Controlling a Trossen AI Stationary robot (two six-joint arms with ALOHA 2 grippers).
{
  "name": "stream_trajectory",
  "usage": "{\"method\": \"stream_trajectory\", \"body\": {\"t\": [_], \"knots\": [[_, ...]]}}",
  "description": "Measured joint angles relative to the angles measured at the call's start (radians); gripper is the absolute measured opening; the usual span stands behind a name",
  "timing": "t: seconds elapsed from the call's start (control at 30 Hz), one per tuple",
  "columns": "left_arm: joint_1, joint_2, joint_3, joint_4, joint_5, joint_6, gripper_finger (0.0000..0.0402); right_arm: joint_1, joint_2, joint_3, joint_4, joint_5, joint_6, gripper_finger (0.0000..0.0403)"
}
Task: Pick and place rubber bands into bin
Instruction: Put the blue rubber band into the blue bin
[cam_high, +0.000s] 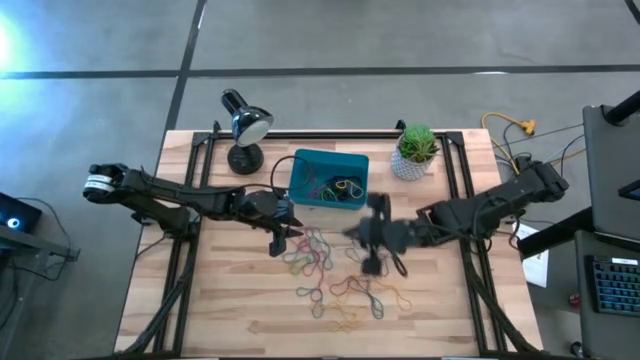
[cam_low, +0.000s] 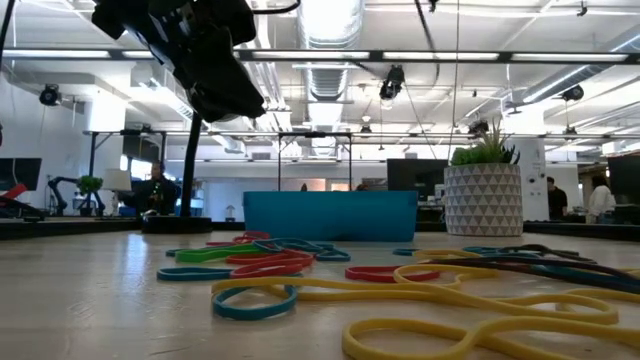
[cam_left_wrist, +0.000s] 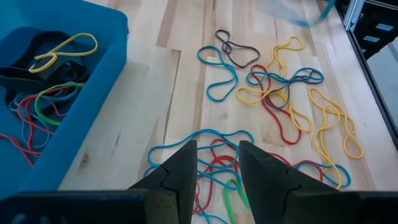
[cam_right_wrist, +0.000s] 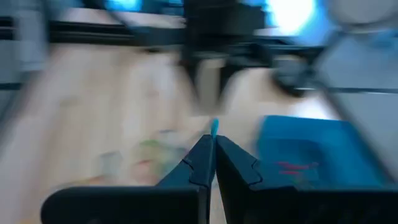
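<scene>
On the table: one bin; two grippers.

no lettering to read anywhere right now: nothing legible on the bin, nothing on the plant pot, nothing on the lamp, and the room beyond the counter offers no legible sign or number.
</scene>
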Motion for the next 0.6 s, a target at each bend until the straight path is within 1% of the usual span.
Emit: {"method": "stream_trajectory", "body": {"t": [0.07,0.13,0.37,0.43,0.6], "knots": [[-0.001,0.0,0.003,0.003,0.0,0.0,0.0102,-0.041,0.001,0.001,0.001,0.052,-0.031,0.0008],[-0.002,0.0,0.006,0.004,-0.001,0.0,0.0102,-0.087,0.002,0.0,0.001,0.075,-0.041,0.0008],[-0.004,0.0,0.016,0.004,-0.001,0.0,0.0102,-0.279,0.027,-0.017,0.005,0.074,-0.061,0.0008],[-0.004,0.0,0.016,0.002,-0.002,0.0,0.0102,-0.334,0.037,-0.022,0.007,0.052,-0.07,0.0008],[-0.004,0.0,0.017,0.005,-0.002,0.001,0.0102,-0.463,0.081,-0.032,0.013,-0.07,-0.078,0.0009]]}}
